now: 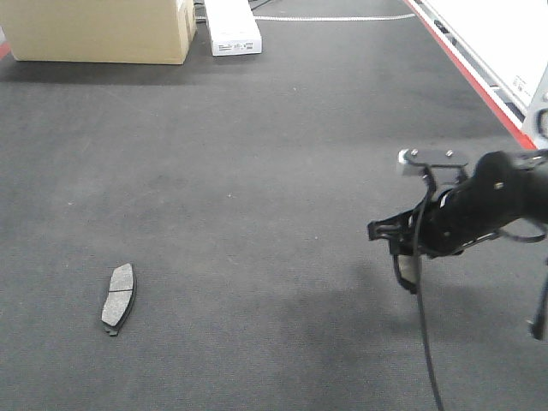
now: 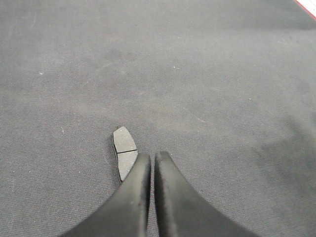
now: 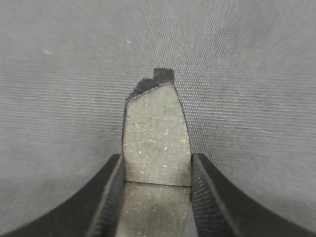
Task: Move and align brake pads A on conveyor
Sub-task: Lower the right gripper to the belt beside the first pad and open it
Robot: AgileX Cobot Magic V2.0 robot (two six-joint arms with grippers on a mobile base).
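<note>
- Loose pad (image 1: 120, 298): lies flat on the conveyor belt (image 1: 257, 171), near left, long axis running near to far.
- Left gripper (image 2: 153, 159): fingers pressed together, empty. Your left wrist view puts this pad just left of the tips; the front view leaves that arm out.
- Right gripper (image 3: 157, 159): far off to the right, pinching a second pad (image 3: 155, 123). Its wrist view shows you the grip best.

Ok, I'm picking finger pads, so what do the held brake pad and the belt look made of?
The brake pad: gritty grey-brown composite face with pale flecks, matte; black backing at its notched tip, probably metal. The conveyor belt: dark charcoal, fine ribbed weave or felt, matte.
</note>
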